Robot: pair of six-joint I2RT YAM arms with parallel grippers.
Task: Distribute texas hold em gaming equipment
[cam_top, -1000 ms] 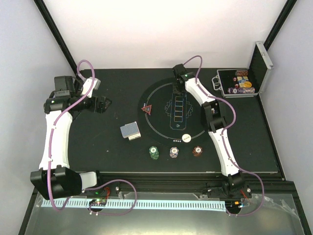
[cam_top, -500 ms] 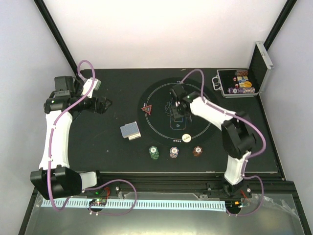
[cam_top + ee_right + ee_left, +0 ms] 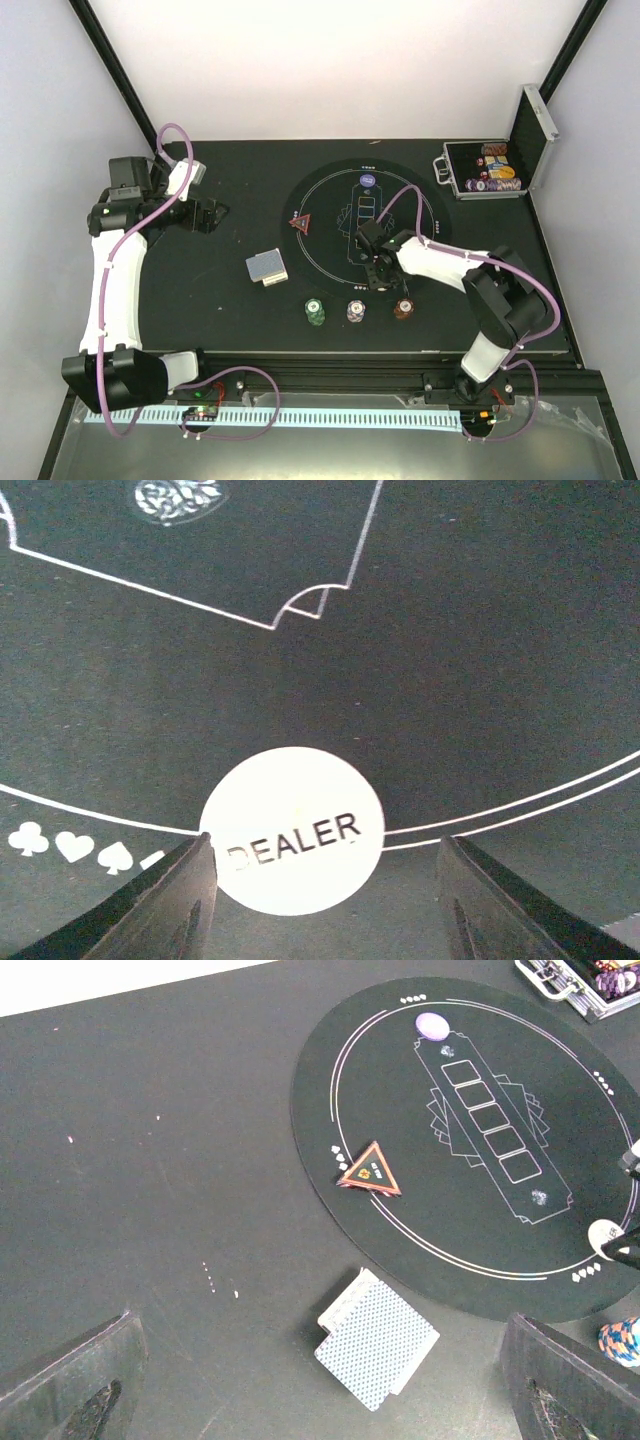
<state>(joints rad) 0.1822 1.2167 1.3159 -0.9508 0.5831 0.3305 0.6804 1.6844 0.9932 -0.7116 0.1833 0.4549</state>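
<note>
Discs, two: a white disc (image 3: 292, 830) printed "DEALER" in black, lying on the near border line of the round mat (image 3: 325, 250) beside printed club, heart and spade pips, and a blue disc (image 3: 368, 180) at the mat's far edge. Other pieces: one red triangle (image 3: 299, 223) at the mat's left edge, one deck of cards (image 3: 267, 267) with grey-blue backs left of the mat, and three stacks of chips in a row off its near edge, green chips (image 3: 316, 312), purple chips (image 3: 356, 312), brown chips (image 3: 404, 308). Right gripper (image 3: 379, 276) stands with fingers parted either side of the white disc, not clamping it; left gripper (image 3: 207, 214) is spread wide and empty, well apart at far left.
</note>
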